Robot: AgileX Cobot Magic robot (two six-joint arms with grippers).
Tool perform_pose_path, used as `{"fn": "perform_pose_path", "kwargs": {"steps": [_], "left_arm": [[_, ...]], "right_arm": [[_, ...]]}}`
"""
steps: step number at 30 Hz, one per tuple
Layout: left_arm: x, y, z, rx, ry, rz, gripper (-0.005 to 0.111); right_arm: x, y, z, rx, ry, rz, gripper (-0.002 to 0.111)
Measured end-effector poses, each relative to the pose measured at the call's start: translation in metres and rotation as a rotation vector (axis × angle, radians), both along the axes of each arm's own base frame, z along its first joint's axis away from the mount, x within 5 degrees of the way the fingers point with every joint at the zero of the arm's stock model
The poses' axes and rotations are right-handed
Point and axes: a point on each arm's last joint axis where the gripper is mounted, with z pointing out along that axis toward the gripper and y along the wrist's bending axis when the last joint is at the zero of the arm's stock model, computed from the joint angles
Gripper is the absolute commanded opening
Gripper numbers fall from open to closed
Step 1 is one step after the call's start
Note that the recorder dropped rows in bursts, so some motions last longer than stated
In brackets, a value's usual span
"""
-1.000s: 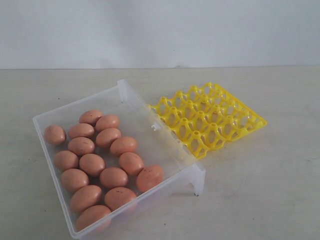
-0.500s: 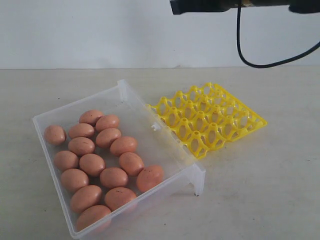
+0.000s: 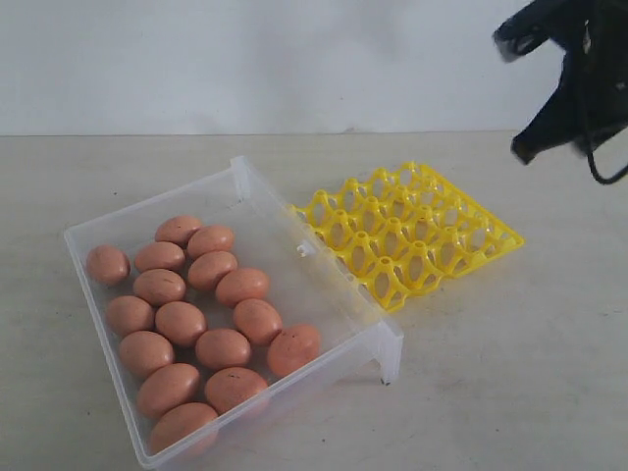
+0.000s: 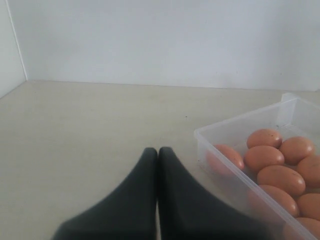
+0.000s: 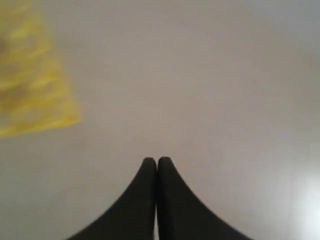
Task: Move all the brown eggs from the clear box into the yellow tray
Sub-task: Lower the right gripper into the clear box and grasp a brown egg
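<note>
All sixteen brown eggs (image 3: 223, 347) lie loose in the clear box (image 3: 294, 265), gathered in its left and near part. The side of the box nearest the tray has a bare floor. The yellow tray (image 3: 412, 235) stands just beside the box, at its far right wall. I cannot tell whether the two touch. Every cup of the tray is empty, so no egg has been moved and the task is, in my judgement, at its very beginning: the approach for the first pick.

Both box and tray rest on the pale worktop (image 3: 510, 373). The left claw (image 4: 158, 151) is pressed together and holds nothing. It hangs over bare worktop just beside a corner of the box, with several eggs in its view. The right claw (image 5: 156, 162) is also pressed together and empty. It is over bare worktop, with a blurred edge of the tray to one side. In the exterior view the right arm (image 3: 569, 78) appears only as a dark blurred form high at the right, above and beyond the tray.

The next move probably calls for one claw to spread its fingers, go over the box wall and come down on a single egg. An egg at the edge of the group seems the easiest choice. The grip should be gentle, because the eggs are round and lie close together, so a neighbour can roll when it is touched.
</note>
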Motion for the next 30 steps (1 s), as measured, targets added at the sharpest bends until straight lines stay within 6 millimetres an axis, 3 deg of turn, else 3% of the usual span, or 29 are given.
{"fn": "perform_pose_path", "kwargs": {"steps": [2,4,6,10,13,15,21,30], "left_arm": [[0.000,0.000,0.000,0.000,0.000,0.000,-0.004],[0.000,0.000,0.000,0.000,0.000,0.000,-0.004],[0.000,0.000,0.000,0.000,0.000,0.000,-0.004],[0.000,0.000,0.000,0.000,0.000,0.000,-0.004],[0.000,0.000,0.000,0.000,0.000,0.000,-0.004],[0.000,0.000,0.000,0.000,0.000,0.000,-0.004],[0.000,0.000,0.000,0.000,0.000,0.000,-0.004],[0.000,0.000,0.000,0.000,0.000,0.000,-0.004]], "right_arm": [[-0.010,0.026,-0.006,0.314,0.178,0.117,0.000],[-0.015,0.060,0.000,0.574,0.243,0.255,0.000],[-0.017,0.091,0.011,0.687,0.238,0.366,0.000],[-0.023,0.160,0.007,0.648,0.270,0.561,0.000],[-0.026,0.203,-0.023,0.500,0.344,0.660,0.002],[-0.029,0.223,-0.044,0.370,0.381,0.691,0.013],[-0.038,0.246,-0.076,0.146,0.428,0.717,0.062],[-0.034,0.260,-0.088,0.182,0.355,0.661,0.065]]}}
